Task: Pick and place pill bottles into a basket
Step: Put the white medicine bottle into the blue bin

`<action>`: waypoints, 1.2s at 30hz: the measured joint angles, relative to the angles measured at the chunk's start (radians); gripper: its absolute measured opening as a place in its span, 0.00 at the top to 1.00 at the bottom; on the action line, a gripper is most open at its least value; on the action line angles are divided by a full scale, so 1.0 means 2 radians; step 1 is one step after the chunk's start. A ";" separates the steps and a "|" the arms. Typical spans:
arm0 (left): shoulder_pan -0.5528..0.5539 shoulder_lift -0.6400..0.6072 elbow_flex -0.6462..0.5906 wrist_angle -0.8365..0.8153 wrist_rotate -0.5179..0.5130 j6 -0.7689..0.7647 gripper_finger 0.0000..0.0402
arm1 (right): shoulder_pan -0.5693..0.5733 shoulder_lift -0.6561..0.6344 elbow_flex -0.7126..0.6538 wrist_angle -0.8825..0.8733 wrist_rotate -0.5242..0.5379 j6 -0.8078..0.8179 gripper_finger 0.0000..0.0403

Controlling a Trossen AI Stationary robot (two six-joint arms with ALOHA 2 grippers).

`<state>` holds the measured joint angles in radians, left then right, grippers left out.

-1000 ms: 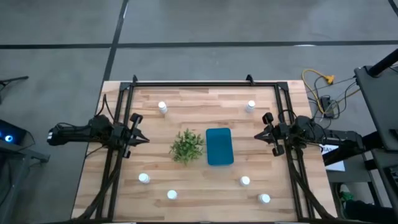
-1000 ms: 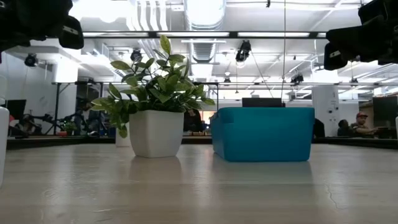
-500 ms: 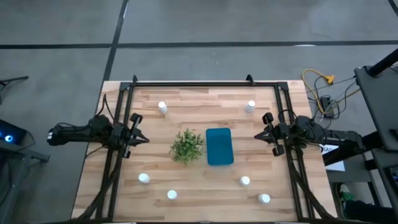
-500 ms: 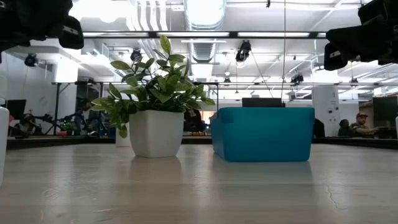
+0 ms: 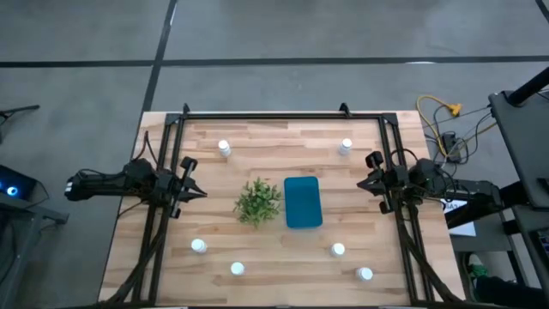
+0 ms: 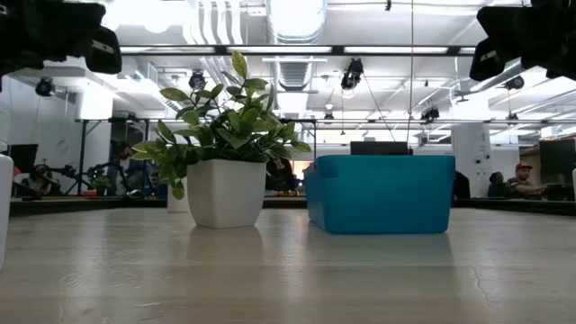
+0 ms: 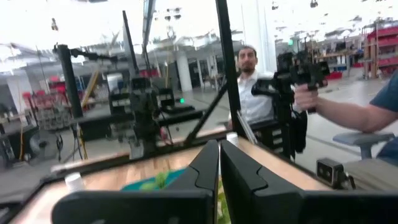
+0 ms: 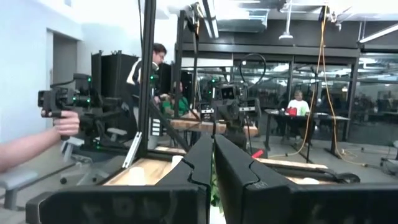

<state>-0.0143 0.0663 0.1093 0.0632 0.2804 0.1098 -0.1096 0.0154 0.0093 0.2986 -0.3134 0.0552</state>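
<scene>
- Basket (image 5: 302, 202): small teal-blue rectangular bin with rounded corners, at table centre, just beside the potted plant (image 5: 257, 202). Nothing visible inside it from above.
- Pill bottles: six tiny white cylinders with white caps, all upright on the wooden table (image 5: 274, 142), none in the basket. Two sit toward the far edge, far-left bottle (image 5: 224, 148) and far-right bottle (image 5: 345, 147); four sit toward the near edge, near-left bottle (image 5: 198, 246), front-left bottle (image 5: 237, 269), near-right bottle (image 5: 338, 250) and front-right bottle (image 5: 364, 274).
- Left gripper (image 5: 199, 193): fingers pressed together, holding nothing, raised over the table's left side, pointing at the plant.
- Right gripper (image 5: 360, 184): fingers likewise together and empty, over the right side, pointing at the basket.
- Low view only: the plant's white pot (image 6: 226, 192) and the basket's plain side wall, both arms hanging dark in the upper corners.
- Wrist views only: a person's hand (image 7: 306, 97) gripping a dark handle device; the left wrist fingers (image 7: 206, 168) meet at a seam.
- Against a second ago: the right gripper has drawn back slightly toward the table's right edge; left gripper, bottles and basket unchanged.
</scene>
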 joint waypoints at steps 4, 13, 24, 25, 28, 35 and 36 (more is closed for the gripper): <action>0.000 0.012 0.000 -0.014 0.000 0.000 1.00 | 0.000 0.000 0.000 0.002 0.000 0.007 0.98; 0.000 0.037 0.000 -0.010 -0.062 0.001 1.00 | 0.000 0.005 0.066 -0.035 0.000 0.008 0.98; 0.000 0.052 0.000 -0.010 -0.084 0.001 1.00 | 0.000 0.080 0.217 -0.154 -0.001 -0.020 0.98; 0.000 0.052 0.000 -0.010 -0.084 0.001 1.00 | 0.000 0.091 0.231 -0.165 -0.001 -0.023 0.98; 0.000 0.051 0.000 -0.010 -0.084 0.004 1.00 | 0.000 0.125 0.275 -0.192 -0.001 -0.032 0.98; 0.000 0.051 0.000 -0.010 -0.093 0.005 1.00 | 0.000 0.214 0.383 -0.280 -0.001 -0.049 0.98; 0.000 0.051 0.000 -0.010 -0.093 0.005 1.00 | 0.000 0.226 0.400 -0.297 -0.001 -0.053 0.98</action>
<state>-0.0147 0.1684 0.1089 0.0437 0.0948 0.1200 -0.1093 0.4680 0.8091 -0.2960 -0.3153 -0.0512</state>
